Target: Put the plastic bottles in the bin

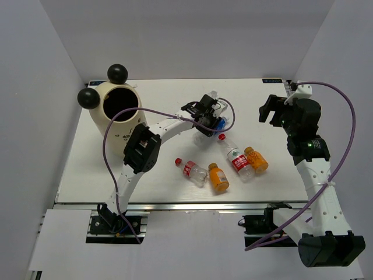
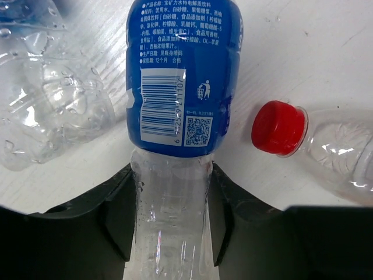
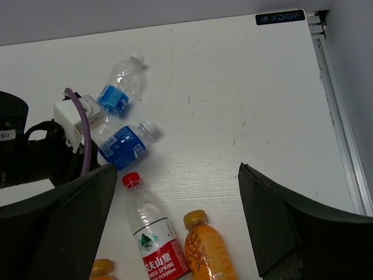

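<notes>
- White table point(image 1: 87, 175) boxed in by pale grey walls, seen from overhead. All six bottles lie on their sides around its centre.
- Bin point(image 1: 102, 125) stands at the table's 10 o'clock with its dark opening facing up. Two black ball ears sit on its far-left rim. It is well apart from every bottle.
- Left red-cap bottle point(image 1: 192, 170) lies near centre with its cap pointing to 10 o'clock.
- Left orange bottle point(image 1: 219, 178) lies just beside it, at its 4 o'clock, cap toward 11 o'clock.
- Left gripper point(image 2: 171, 227) is at 12 o'clock of that pair. It is pinching the held blue-label bottle point(image 2: 178, 70) on the clear part next to the label, one finger pressed to each side. Cannot tell whether the bottle is off the table.
- Second blue-label bottle point(image 3: 118, 88) lies on the table just beside the held one, at its 12 o'clock.
- Right red-cap bottle point(image 1: 237, 157) points its cap to 11 o'clock. The cap is near the held bottle's label but not touching it.
- Right orange bottle point(image 1: 257, 160) lies close against that bottle's 3 o'clock side.
- Right gripper point(image 3: 176, 166) is at the table's 2 o'clock, raised, with its jaws spread wide and nothing between them.
</notes>
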`<action>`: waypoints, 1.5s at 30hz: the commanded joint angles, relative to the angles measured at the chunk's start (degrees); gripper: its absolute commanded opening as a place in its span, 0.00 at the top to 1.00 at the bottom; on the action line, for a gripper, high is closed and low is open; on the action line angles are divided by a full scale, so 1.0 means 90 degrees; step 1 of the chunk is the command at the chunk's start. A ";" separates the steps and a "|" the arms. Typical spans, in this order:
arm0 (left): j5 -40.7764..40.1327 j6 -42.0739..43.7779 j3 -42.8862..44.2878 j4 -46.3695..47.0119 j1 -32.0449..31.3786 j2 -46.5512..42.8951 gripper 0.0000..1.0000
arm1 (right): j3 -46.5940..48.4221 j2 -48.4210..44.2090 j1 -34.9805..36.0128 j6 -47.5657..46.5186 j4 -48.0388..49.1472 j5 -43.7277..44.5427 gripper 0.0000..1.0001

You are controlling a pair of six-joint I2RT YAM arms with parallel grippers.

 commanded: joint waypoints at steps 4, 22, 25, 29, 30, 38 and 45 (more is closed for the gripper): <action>0.0215 0.0072 -0.0453 0.0269 0.0001 -0.1154 0.71 | -0.0099 -0.0193 -0.0001 -0.0082 0.0344 -0.0031 0.11; -0.3720 0.2123 -0.5363 0.4681 0.0439 -0.7910 0.72 | -0.0265 -0.0125 -0.0001 0.0075 0.0773 -0.0656 0.11; -0.3350 0.2046 -0.5669 0.4725 0.1219 -0.8254 0.72 | -0.0246 -0.0096 -0.0001 0.0124 0.0773 -0.0774 0.11; -0.3183 0.2220 -0.6108 0.5123 0.1797 -0.8469 0.72 | -0.0236 -0.0076 -0.0001 0.0172 0.0764 -0.0793 0.11; -0.3318 0.2269 -0.6196 0.5376 0.1875 -0.8460 0.72 | -0.0226 -0.0066 -0.0001 0.0172 0.0744 -0.0774 0.11; -0.2890 0.2320 -0.7007 0.6481 0.2304 -0.8402 0.73 | -0.0246 -0.0115 -0.0001 0.0173 0.0695 -0.0755 0.11; -0.2831 0.1812 -0.6919 0.6101 0.2725 -0.8001 0.65 | -0.0382 -0.0262 -0.0001 0.0036 0.0715 -0.0501 0.11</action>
